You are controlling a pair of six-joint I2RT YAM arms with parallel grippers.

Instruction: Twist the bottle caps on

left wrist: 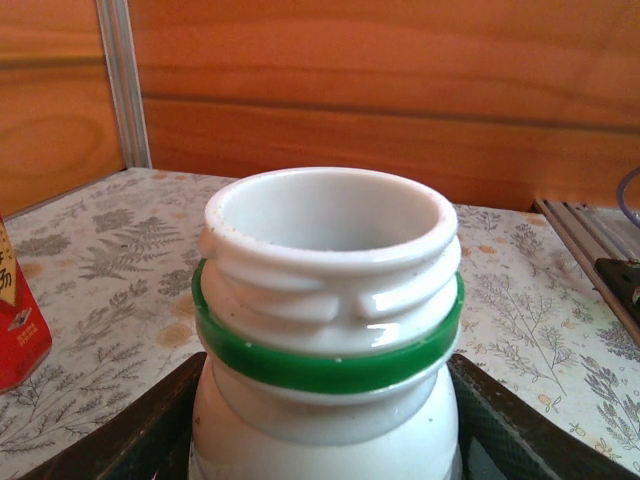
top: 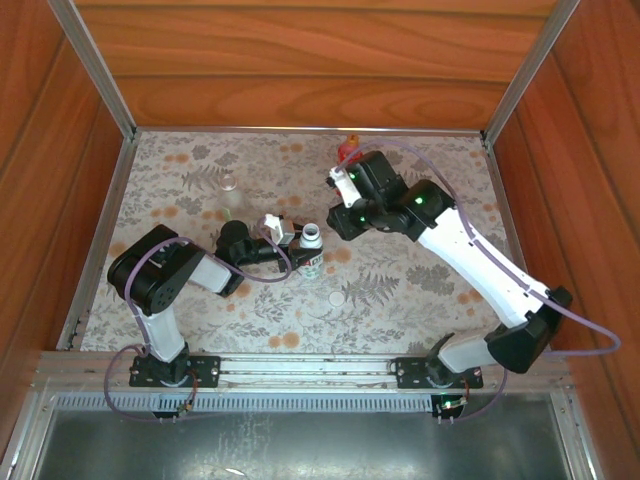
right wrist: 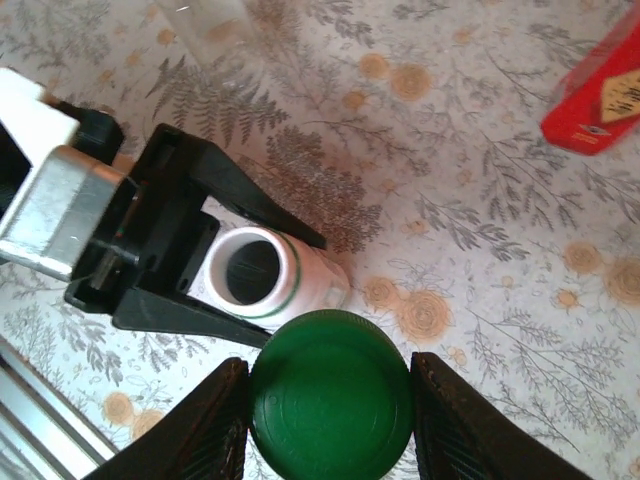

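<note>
Bottle (left wrist: pixel 330 300) is standing upright, mouth up; you're clamping it with left gripper (left wrist: pixel 325 440), right gripper (right wrist: pixel 330 420) pinching green cap (right wrist: pixel 330 390) near it.

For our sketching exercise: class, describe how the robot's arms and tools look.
The left arm and right arm have black joints, white links and purple cables; green lights dot the right. The left tool and right tool have black fingers.

Floral desk (top: pixel 420 290), white bottle (top: pixel 312 250) upright between left jaws, green cap (top: pixel 337 298) near it, clear bottle (top: pixel 228 185) toward rear left.
</note>
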